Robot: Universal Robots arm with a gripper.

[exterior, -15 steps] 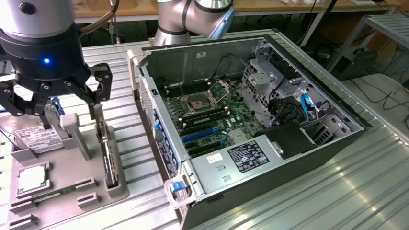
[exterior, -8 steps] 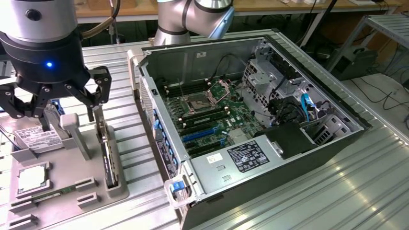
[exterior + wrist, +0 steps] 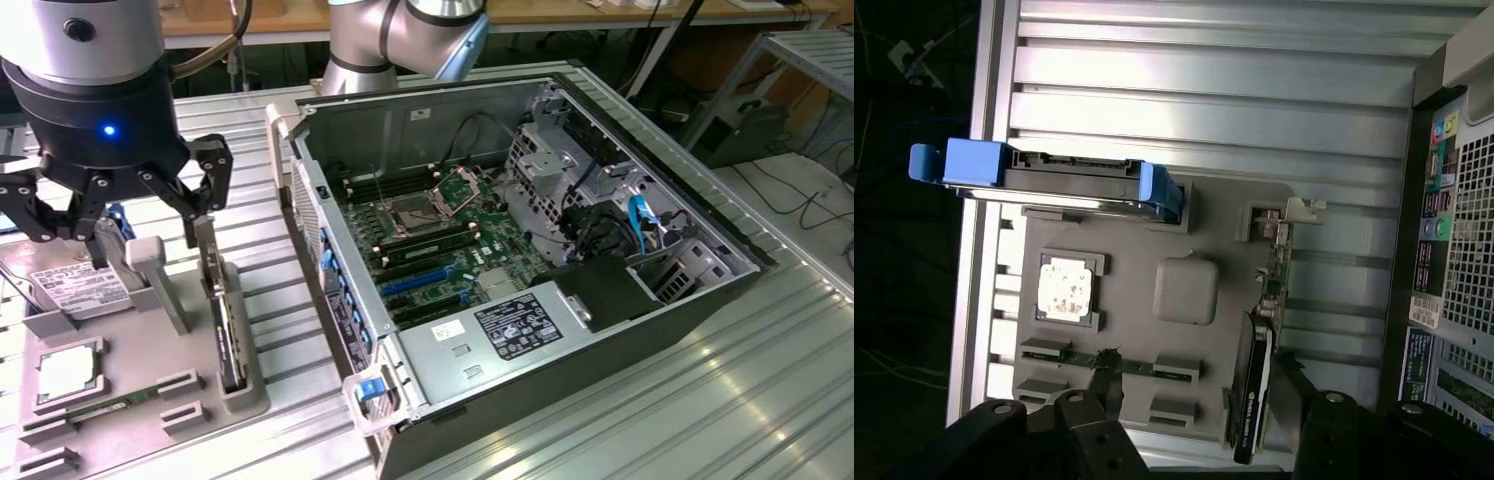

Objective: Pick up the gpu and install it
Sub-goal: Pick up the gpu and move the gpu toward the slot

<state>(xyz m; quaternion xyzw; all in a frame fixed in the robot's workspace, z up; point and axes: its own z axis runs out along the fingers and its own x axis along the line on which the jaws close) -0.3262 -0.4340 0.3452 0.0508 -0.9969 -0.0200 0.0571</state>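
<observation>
Claw (image 3: 134, 228) points straight down, spread wide, over the upright gpu (image 3: 230, 328).

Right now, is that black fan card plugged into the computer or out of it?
Out. The gpu stands on edge in a slot of the grey holder, beside the open computer case.

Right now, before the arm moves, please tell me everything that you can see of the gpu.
The gpu is a slim black card. It stands upright on its long edge in a slot of the grey holder tray, outside the computer case. The wrist view shows a green board edge and a silver bracket at one end. The open gripper hangs just above it. One finger is near its end, and I cannot tell whether they touch.
</observation>
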